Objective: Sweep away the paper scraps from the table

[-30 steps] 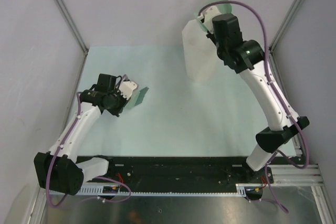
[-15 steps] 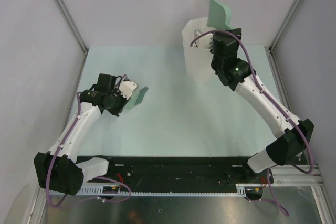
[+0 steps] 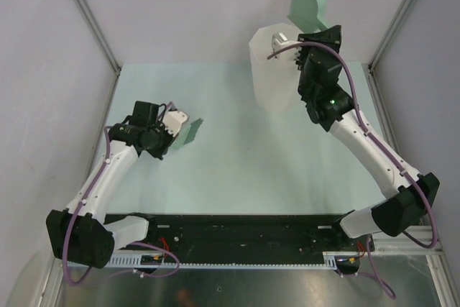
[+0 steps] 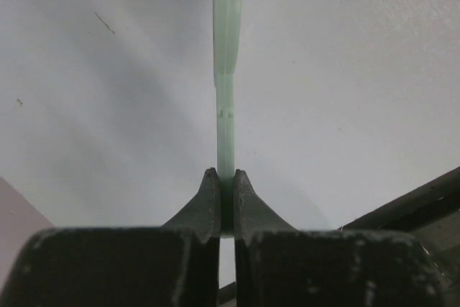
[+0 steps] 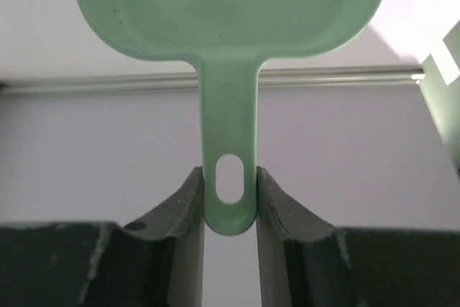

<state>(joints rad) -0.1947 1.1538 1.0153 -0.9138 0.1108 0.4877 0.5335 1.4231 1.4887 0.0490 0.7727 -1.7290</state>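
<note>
My right gripper (image 3: 307, 30) is shut on the handle of a small green dustpan (image 3: 305, 1) and holds it raised and upright above the tall white bin (image 3: 272, 77) at the back right. In the right wrist view the fingertips (image 5: 192, 185) pinch the handle, and the dustpan's pan (image 5: 230, 5) looks empty. My left gripper (image 3: 175, 126) is shut on a thin green sweeper blade (image 3: 190, 133), low over the left of the pale green table (image 3: 237, 163). That blade is edge-on in the left wrist view (image 4: 227, 70). No paper scraps show in any view.
Grey walls and metal rails (image 3: 90, 19) enclose the table on the left, back and right. A rail (image 5: 330, 77) crosses the wall behind the dustpan. The black base strip (image 3: 237, 231) runs along the near edge.
My right arm has swung the dustpan from a tilt over the bin's mouth up to an upright hold above it. The left arm has not moved.
</note>
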